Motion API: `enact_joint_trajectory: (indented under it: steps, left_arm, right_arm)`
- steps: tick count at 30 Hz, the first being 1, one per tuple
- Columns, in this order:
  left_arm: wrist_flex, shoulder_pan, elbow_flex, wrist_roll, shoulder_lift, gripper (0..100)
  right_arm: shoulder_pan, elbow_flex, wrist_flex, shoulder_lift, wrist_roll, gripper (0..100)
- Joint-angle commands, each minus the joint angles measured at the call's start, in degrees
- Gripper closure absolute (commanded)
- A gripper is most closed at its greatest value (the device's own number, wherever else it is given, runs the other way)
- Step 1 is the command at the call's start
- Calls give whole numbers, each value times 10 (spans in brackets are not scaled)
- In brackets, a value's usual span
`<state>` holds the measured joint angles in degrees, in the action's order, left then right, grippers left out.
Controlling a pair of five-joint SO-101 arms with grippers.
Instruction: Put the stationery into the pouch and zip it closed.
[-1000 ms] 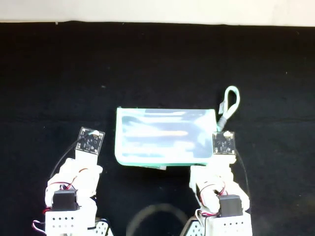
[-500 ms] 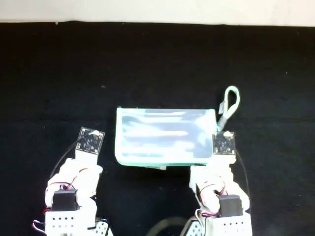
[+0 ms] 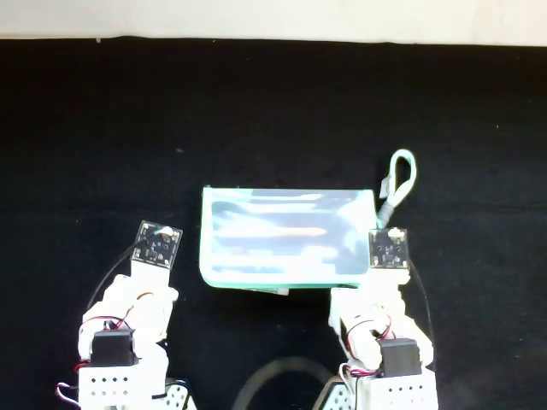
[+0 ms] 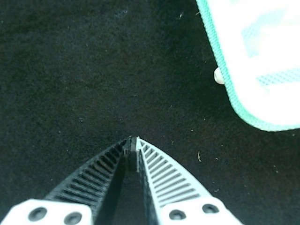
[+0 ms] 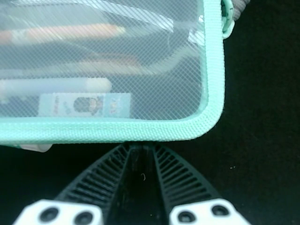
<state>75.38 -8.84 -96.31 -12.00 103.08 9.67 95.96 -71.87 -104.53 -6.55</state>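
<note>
Stationery lies inside the pouch [image 3: 286, 237], which rests flat near the middle of the black table [image 3: 256, 111]. Through its clear mesh face the right wrist view shows an orange pen [image 5: 70, 32], a white pen [image 5: 56, 86] and a small labelled eraser [image 5: 84, 104]. A mint strap [image 3: 400, 175] loops out from the pouch's 1 o'clock corner. A pale scrap [image 3: 272, 291] peeks from under its 6 o'clock edge.

The left arm [image 3: 137, 299] sits at 7 o'clock of the pouch. The left gripper [image 4: 132, 140] hangs over bare table just beside the pouch's 9 o'clock edge, jaws pressed together at the tips and holding nothing. The right arm [image 3: 380, 325] sits at 5 o'clock. The right gripper [image 5: 140, 149] is at the pouch's 5 o'clock corner. Its jaws are drawn close together, empty, with their tips meeting the mint border.
</note>
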Motion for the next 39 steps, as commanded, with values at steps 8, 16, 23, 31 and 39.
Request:
enact_joint_trajectory:
  steps: [8, 16, 23, 31, 39]
  left_arm:
    - [3, -5, -9, -4, -4, 973]
    - [-54, -8, -9, -5, -4, 972]
    - [-133, -8, 2, -4, -4, 845]
    - [-72, -10, 223, -5, -10, 756]
    - [21, -9, 413, -5, -65, 755]
  right_arm:
    - [-2, 71, 7, -4, 5, 971]
    - [2, 71, 7, -4, 3, 971]
    - [2, 72, 22, -4, 2, 971]
    - [-46, -7, 132, -4, 5, 969]
    - [-161, -211, 140, 1, 18, 967]
